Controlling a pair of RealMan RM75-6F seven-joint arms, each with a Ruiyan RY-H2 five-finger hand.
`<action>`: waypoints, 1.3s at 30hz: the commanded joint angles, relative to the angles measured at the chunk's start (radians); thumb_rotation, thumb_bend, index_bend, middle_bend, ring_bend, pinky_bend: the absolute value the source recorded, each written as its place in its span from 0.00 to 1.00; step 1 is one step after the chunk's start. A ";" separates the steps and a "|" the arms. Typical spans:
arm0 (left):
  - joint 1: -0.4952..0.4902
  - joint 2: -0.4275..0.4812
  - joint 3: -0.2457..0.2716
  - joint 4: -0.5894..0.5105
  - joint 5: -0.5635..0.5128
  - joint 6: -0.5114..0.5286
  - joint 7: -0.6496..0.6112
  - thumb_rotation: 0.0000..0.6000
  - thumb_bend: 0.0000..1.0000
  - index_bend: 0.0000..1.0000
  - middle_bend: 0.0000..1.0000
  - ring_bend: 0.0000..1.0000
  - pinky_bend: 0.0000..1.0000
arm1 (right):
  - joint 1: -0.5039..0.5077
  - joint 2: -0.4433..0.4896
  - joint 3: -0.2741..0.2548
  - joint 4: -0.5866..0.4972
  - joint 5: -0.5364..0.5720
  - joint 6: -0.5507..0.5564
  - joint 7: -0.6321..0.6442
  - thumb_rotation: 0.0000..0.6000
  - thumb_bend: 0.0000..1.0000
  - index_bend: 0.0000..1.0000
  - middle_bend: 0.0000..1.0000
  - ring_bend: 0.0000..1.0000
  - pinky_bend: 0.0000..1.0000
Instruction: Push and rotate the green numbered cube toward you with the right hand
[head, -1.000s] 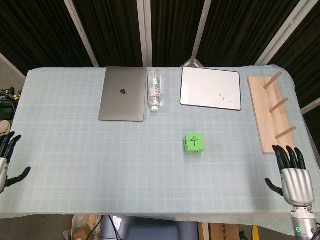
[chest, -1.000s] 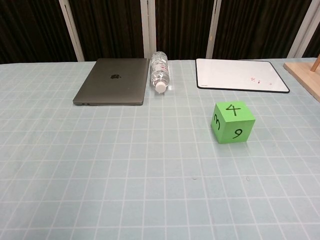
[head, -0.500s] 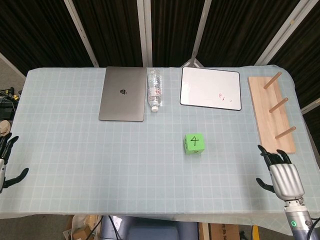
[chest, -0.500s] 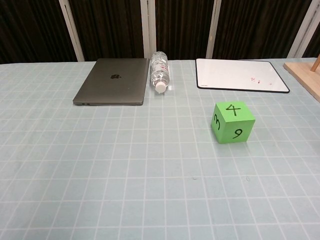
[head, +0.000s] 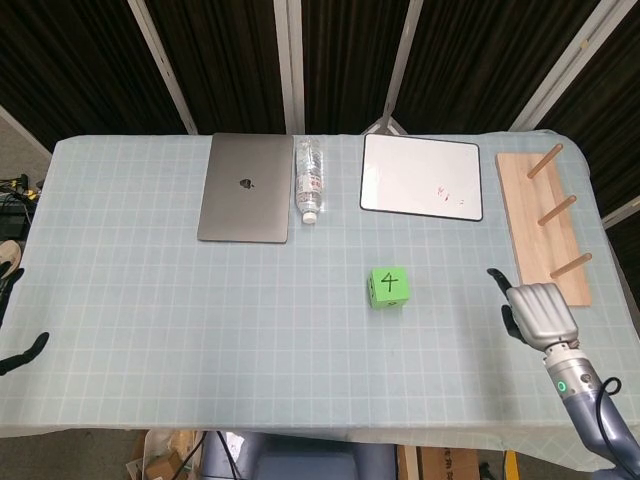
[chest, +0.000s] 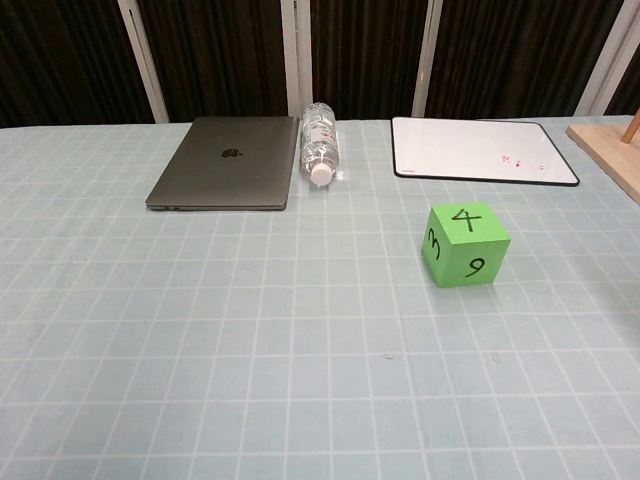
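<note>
The green numbered cube (head: 388, 287) sits a little right of the table's middle, with 4 on top. In the chest view the cube (chest: 465, 245) shows 9 on its near face and 3 on its left face. My right hand (head: 535, 312) hovers over the table to the cube's right, well apart from it, back of the hand up and thumb pointing away. It holds nothing. Only the dark fingertips of my left hand (head: 22, 351) show at the table's left edge, spread and holding nothing. Neither hand appears in the chest view.
A closed grey laptop (head: 245, 187), a lying water bottle (head: 309, 179) and a small whiteboard (head: 421, 176) line the far side. A wooden peg board (head: 542, 223) lies along the right edge, just beyond my right hand.
My right hand has moved up from the near right corner, forward and left toward the cube. My left hand has slid further off the left edge. The cube has not moved.
</note>
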 joint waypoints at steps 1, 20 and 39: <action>-0.001 -0.001 0.000 0.000 -0.003 -0.003 0.004 1.00 0.32 0.10 0.00 0.00 0.00 | 0.148 0.014 0.021 -0.062 0.215 -0.095 -0.192 1.00 0.78 0.17 0.78 0.76 0.65; -0.001 0.007 -0.013 0.003 -0.026 -0.011 -0.015 1.00 0.32 0.10 0.00 0.00 0.00 | 0.507 -0.176 -0.044 0.038 0.815 -0.060 -0.482 1.00 0.90 0.17 0.79 0.77 0.68; -0.001 0.010 -0.018 0.004 -0.036 -0.015 -0.022 1.00 0.32 0.10 0.00 0.00 0.00 | 0.660 -0.231 -0.109 0.021 0.970 -0.051 -0.535 1.00 0.90 0.18 0.79 0.77 0.68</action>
